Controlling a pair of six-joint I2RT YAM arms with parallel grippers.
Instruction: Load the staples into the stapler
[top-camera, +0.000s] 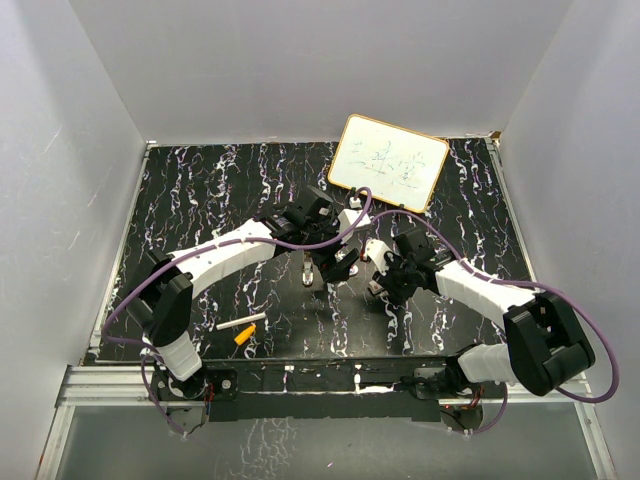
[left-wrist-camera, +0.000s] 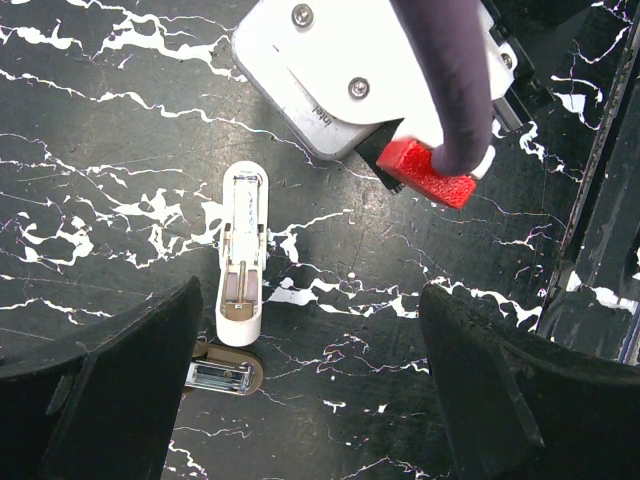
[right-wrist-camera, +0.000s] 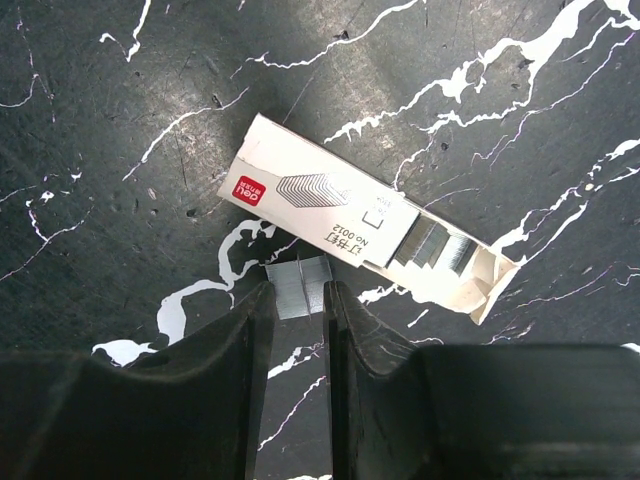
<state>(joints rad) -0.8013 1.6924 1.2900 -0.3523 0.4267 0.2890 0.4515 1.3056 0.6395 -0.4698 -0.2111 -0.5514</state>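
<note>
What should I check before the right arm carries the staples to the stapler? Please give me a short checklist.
1. Staple strip pinched in the right gripper: not ok, the fingers are still part open.
2. Stapler lies hinged open, magazine facing up: ok.
3. Stapler steadied by the left gripper: not ok, it is open and touches nothing.
4. Magazine free of old staples: cannot tell.
5. Staple box not caught in the grip: ok.

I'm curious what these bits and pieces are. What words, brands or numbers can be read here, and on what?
"No 0012": staple box, printed upside down in the right wrist view.
"deli": red logo on that box.
"intel": grey camera housing.
Whiteboard: green handwriting, too small to read.
Box's other small print: too small to read.
</note>
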